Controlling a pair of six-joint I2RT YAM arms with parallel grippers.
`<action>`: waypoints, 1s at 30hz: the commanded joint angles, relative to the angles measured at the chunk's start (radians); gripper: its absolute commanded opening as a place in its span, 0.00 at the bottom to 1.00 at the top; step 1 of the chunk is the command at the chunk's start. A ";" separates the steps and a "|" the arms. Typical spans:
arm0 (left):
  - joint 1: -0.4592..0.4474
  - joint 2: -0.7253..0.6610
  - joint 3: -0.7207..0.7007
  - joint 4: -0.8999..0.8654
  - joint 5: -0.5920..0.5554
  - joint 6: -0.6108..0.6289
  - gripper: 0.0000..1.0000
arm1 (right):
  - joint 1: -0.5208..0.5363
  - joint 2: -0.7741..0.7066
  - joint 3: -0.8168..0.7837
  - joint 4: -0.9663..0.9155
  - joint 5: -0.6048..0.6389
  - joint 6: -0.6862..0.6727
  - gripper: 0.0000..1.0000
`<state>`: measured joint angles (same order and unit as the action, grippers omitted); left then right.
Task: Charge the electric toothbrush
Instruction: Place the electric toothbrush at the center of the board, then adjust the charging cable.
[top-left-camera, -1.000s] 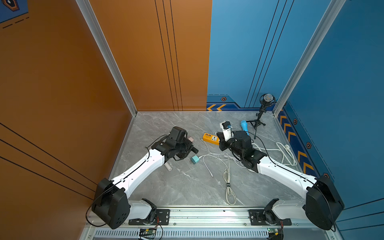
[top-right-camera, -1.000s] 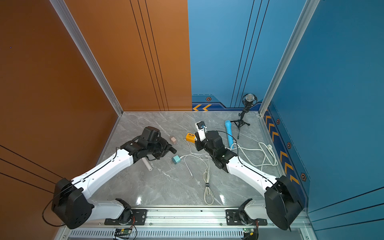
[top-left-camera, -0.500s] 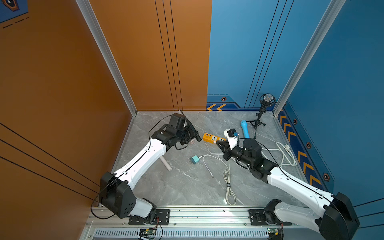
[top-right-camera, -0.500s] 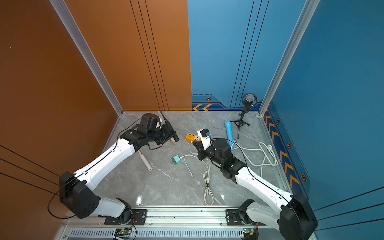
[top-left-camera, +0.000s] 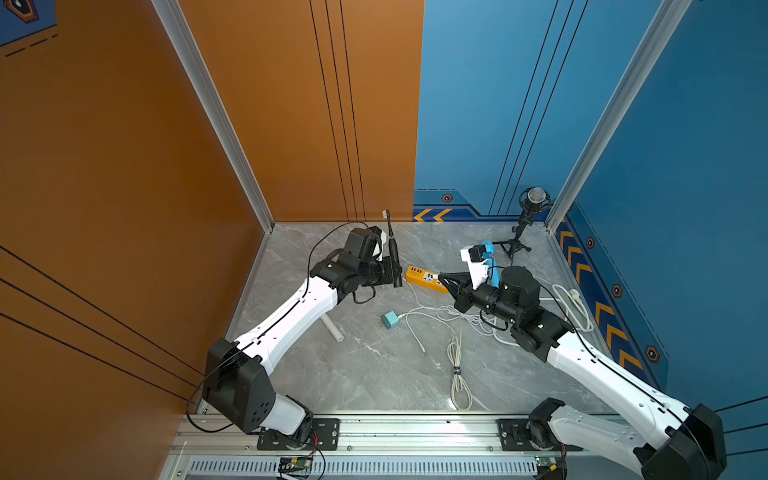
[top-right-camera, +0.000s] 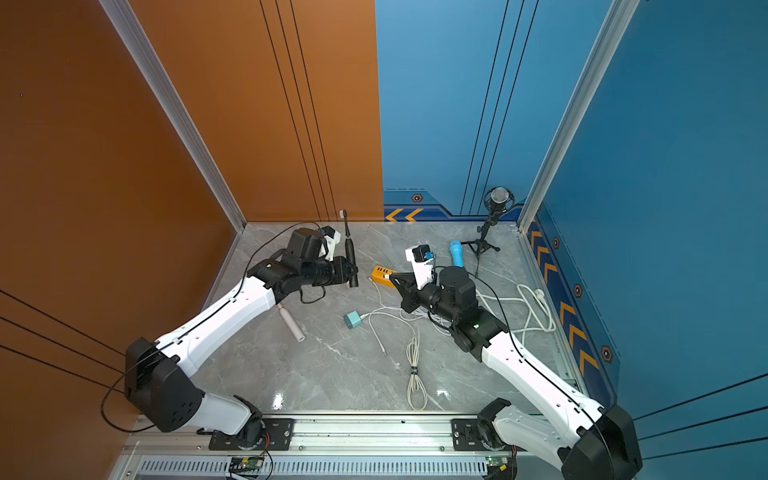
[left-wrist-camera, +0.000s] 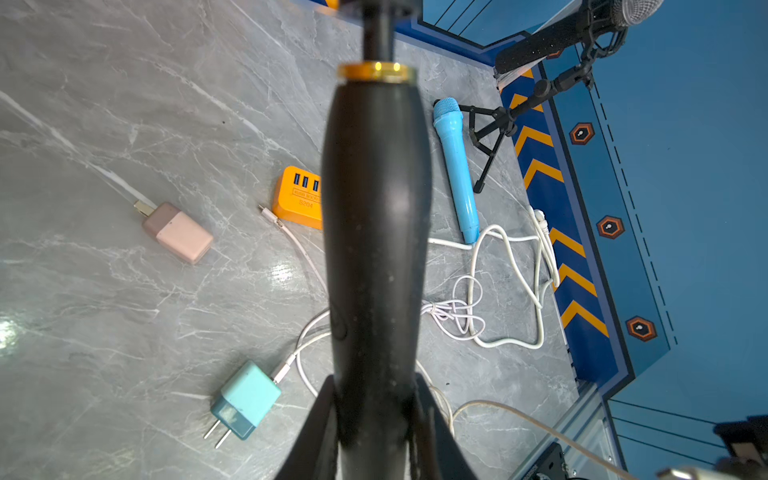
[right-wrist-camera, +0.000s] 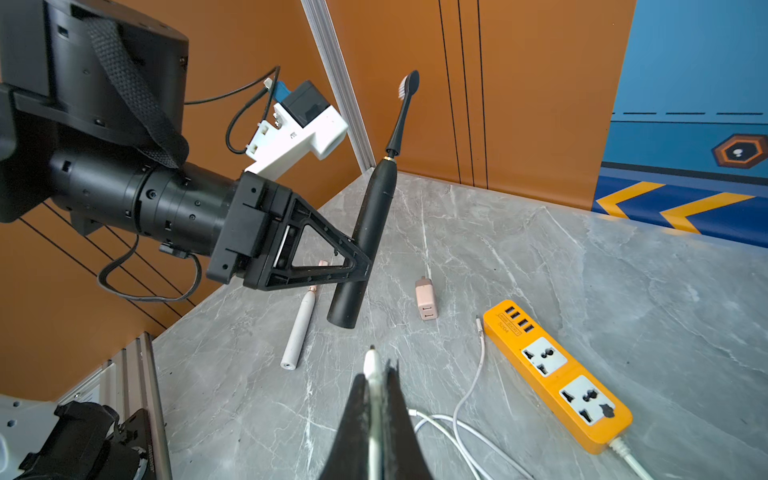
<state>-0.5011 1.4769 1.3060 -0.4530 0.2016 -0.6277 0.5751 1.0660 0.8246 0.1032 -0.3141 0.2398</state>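
Where both top views look down on the grey worktop (top-left-camera: 374, 374), the left pincer (top-left-camera: 395, 272) is clamped on the lower handle of the black electric toothbrush (top-left-camera: 392, 249). The toothbrush stands nearly upright, brush head up, near the orange wall. The right pincer (top-left-camera: 442, 277) points toward it, its tip near the orange power strip (top-left-camera: 422, 275). A teal adapter (top-left-camera: 390, 320) lies between the arms.

From the left wrist, the toothbrush handle fills the middle, gripped on both sides by the fingers (left-wrist-camera: 436, 436). A pink adapter (left-wrist-camera: 176, 232) and a blue microphone (left-wrist-camera: 455, 166) lie on the stone beyond.

From the right wrist, the right pincer's jaws are pressed together on the plug end of a white cable (right-wrist-camera: 371, 365). The toothbrush base hangs well above the surface, where a pale handle (right-wrist-camera: 297, 332) lies flat.
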 joint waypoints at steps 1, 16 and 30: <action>0.071 0.005 -0.057 -0.143 -0.237 -0.227 0.00 | 0.007 -0.009 0.001 -0.052 0.052 -0.031 0.00; 0.245 0.346 -0.197 -0.185 -0.061 -0.519 0.00 | 0.043 0.023 -0.020 -0.066 0.075 -0.070 0.00; 0.192 -0.040 -0.064 0.000 0.186 -0.072 0.58 | -0.045 0.100 0.054 0.029 -0.106 0.175 0.00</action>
<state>-0.2962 1.5425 1.1915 -0.5846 0.1749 -0.9009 0.5652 1.1530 0.8265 0.0685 -0.3241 0.2886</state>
